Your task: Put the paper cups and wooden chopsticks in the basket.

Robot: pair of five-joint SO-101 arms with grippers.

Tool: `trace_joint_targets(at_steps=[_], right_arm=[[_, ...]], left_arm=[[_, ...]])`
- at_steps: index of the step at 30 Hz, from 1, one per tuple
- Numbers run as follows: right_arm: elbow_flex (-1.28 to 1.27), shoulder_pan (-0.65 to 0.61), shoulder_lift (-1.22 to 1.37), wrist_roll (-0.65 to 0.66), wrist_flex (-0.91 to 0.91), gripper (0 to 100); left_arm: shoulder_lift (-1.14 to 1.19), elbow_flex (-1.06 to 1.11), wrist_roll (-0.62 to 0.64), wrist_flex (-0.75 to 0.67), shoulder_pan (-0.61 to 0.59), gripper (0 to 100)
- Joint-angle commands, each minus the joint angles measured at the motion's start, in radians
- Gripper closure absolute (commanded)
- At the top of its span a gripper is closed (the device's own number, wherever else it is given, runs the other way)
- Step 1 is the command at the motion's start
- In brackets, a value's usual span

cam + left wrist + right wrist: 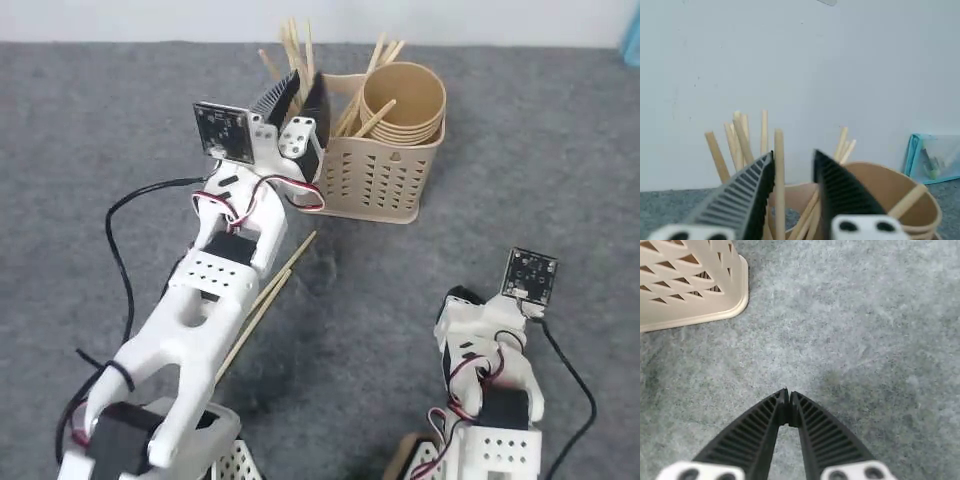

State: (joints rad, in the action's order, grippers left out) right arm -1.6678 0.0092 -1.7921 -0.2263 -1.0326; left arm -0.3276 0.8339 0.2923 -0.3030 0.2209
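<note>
Left gripper fingers spread, upright chopstick standing between them, just beside one finger, over the basket's far-left corner. Paper cups were stacked in the basket's right side. Loose chopsticks lay on the grey mat, partly under the left arm. Right gripper was clenched on nothing, near-right of the basket.

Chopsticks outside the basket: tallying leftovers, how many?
2: one wooden chopstick and a second chopstick lie parallel on the mat beside the left arm; it may hide more.
</note>
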Motion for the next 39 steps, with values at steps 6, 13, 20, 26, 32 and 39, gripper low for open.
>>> trace_joint_targets(at_steps=[6,13,20,26,32,39], right_arm=[[-0.017,0.004,-0.022,0.025,-0.010,99.1],[-0.017,0.004,-0.022,0.026,-0.010,99.1],[-0.017,0.004,-0.022,0.026,-0.012,99.1],[-0.017,0.004,-0.021,0.026,-0.012,99.1],[-0.017,0.007,-0.019,0.026,-0.012,99.1],[-0.017,0.007,-0.018,0.023,-0.012,99.1]], left_arm=[[-0.186,-0.237,0.037,0.358,-0.089,85],[-0.482,-0.286,0.034,0.934,-0.166,87],[-0.629,-0.211,-0.003,1.384,-0.235,87],[-0.652,0.081,-0.198,1.438,-0.244,87],[-0.646,0.321,-0.316,1.366,-0.235,87],[-0.644,0.447,-0.316,1.272,-0.163,87]])
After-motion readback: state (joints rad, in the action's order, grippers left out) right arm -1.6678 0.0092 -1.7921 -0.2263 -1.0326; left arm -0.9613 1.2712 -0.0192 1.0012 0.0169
